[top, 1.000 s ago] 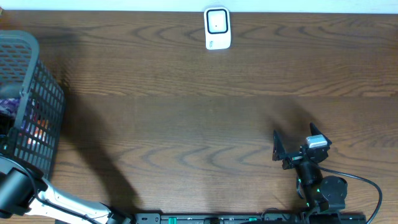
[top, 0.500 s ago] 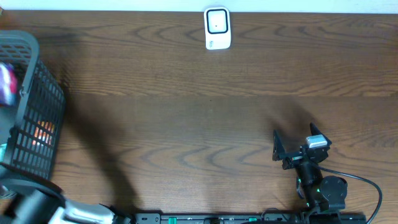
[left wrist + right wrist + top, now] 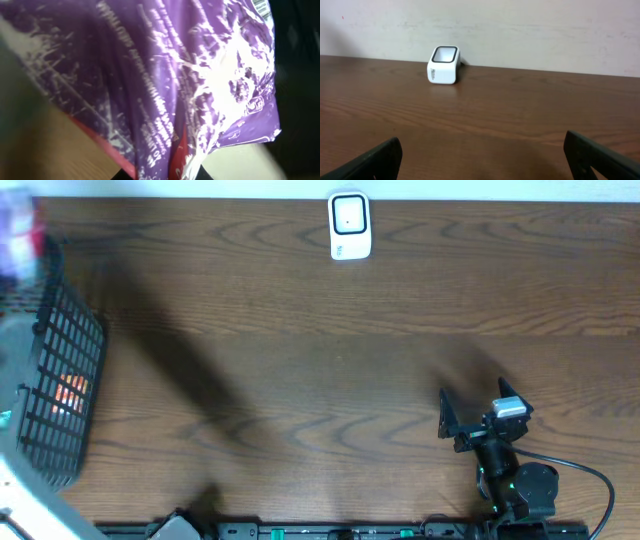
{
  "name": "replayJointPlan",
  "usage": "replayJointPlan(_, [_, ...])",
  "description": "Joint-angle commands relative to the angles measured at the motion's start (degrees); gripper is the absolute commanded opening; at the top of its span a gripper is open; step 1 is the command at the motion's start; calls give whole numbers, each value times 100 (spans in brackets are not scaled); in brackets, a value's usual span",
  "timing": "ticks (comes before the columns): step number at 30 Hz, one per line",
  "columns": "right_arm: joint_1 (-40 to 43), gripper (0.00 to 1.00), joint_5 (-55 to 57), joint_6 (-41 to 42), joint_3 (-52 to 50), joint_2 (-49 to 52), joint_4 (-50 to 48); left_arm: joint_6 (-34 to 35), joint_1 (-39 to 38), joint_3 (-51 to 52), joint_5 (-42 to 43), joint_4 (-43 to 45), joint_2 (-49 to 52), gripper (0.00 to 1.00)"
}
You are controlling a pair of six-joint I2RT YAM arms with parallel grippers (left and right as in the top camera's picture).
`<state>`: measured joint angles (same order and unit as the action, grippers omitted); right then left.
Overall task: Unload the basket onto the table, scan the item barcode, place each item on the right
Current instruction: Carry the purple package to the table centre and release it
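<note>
Purple packet [image 3: 165, 85]: it fills the left wrist view, crinkled and shiny, with white print running down it and a red edge along the bottom. From overhead it is only a purple-and-white smear [image 3: 15, 230] at the far left edge, above the far corner of the basket.
Barcode [image 3: 262, 6]: a sliver of black-and-white bars shows at the packet's top right corner, cut off by the edge of the view.
Left gripper: closed down almost fully on the purple packet. I cannot pick out its fingers behind the plastic.
Right gripper [image 3: 473, 405]: spread as wide as it goes and holding nothing. It sits low near the front edge of the table [image 3: 300, 360], and its two black fingers [image 3: 370, 162] stand in the bottom corners of its own view.
Scanner [image 3: 349, 225]: a small white unit with a dark-rimmed window, upright at the far edge of the table against the pale wall [image 3: 520, 30], well apart from both the packet and the right gripper.
Basket [image 3: 65, 370]: dark mesh at the left side, with something orange [image 3: 68, 392] visible through the wall.
</note>
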<state>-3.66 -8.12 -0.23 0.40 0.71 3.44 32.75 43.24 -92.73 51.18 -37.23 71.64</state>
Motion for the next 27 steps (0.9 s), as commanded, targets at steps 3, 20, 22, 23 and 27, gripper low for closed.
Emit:
replayJointPlan(3, [31, 99, -33, 37, -11, -28, 22, -2503, -2682, 9, 98, -485, 76, 7])
replayJointPlan(20, [31, 99, -33, 39, -9, -28, 22, -3289, -7075, 348, -3305, -1423, 3425, 8])
replayJointPlan(22, [31, 99, -33, 39, -9, -28, 22, -3165, -7176, 348, -3305, -1408, 3882, 8])
replayJointPlan(23, [31, 99, -33, 37, -11, -28, 22, -3060, -7211, 348, -3303, -1412, 4087, 8])
replayJointPlan(27, [31, 99, -33, 39, -9, -28, 22, -2944, -7257, 345, -3281, -1528, 4673, 83])
